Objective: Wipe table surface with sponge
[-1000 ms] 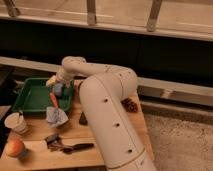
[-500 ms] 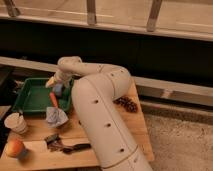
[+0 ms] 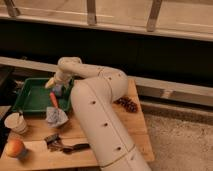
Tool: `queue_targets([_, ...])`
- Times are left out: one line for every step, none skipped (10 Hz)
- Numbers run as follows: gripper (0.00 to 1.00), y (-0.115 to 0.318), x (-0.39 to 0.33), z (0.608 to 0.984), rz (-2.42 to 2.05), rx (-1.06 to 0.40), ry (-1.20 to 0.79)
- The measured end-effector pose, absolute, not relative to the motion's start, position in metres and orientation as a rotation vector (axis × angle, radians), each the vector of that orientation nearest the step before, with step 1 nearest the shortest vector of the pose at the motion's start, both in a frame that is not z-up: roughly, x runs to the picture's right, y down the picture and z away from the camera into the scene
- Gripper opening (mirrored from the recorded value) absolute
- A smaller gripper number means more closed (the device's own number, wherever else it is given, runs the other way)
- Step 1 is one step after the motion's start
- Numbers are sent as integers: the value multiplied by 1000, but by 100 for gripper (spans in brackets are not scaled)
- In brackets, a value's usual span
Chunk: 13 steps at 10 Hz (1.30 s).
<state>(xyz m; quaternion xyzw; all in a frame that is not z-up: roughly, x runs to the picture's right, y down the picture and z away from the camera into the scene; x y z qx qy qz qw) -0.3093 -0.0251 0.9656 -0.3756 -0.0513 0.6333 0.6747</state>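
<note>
Main change from a second ago: the arm (image 3: 100, 120) is swung further across the table surface (image 3: 37, 131) and uncovers more of the planks on the right. The gripper (image 3: 54, 85) sits a bit deeper over the green tray (image 3: 31, 96) than it did, pretty much right on top of the sponge (image 3: 59, 91). The fingers are spread apart, same as before, and I don't see them clamped on anything. My read is it's lining up the pickup, so no wiping is happening yet. The sponge is in the right-hand part of the tray, not out on the wood. Container-wise, the tray holds the sponge and most of an orange thing (image 3: 53, 100) just in front of it, and the rest of the tray looks bare. A pale cloth wad (image 3: 56, 116) sits at the tray's front rim, outside it I think. There's also a pale cup (image 3: 15, 123) at the left edge of the table with something in it I can't make out.
</note>
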Motion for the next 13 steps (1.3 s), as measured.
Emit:
queue_targets([80, -24, -312, 966, 1421, -854, -116])
queue_targets([80, -20, -316, 968, 1413, -872, -114])
queue_targets([80, -16, -319, 969, 1409, -883, -111])
queue_targets([80, -15, -321, 970, 1406, -891, -112])
queue_targets([80, -13, -324, 970, 1403, -901, -111])
queue_targets([79, -12, -325, 970, 1397, -906, -111])
queue_targets([73, -11, -325, 970, 1392, -909, -111])
queue_targets([66, -11, -326, 971, 1384, -909, -114])
queue_targets([52, -7, -327, 971, 1377, -916, -104])
queue_targets([43, -6, -329, 971, 1373, -918, -102])
queue_targets([35, -4, -330, 971, 1370, -920, -100])
queue_targets([21, -3, -330, 972, 1368, -920, -97])
queue_targets([14, -3, -329, 973, 1368, -920, -95])
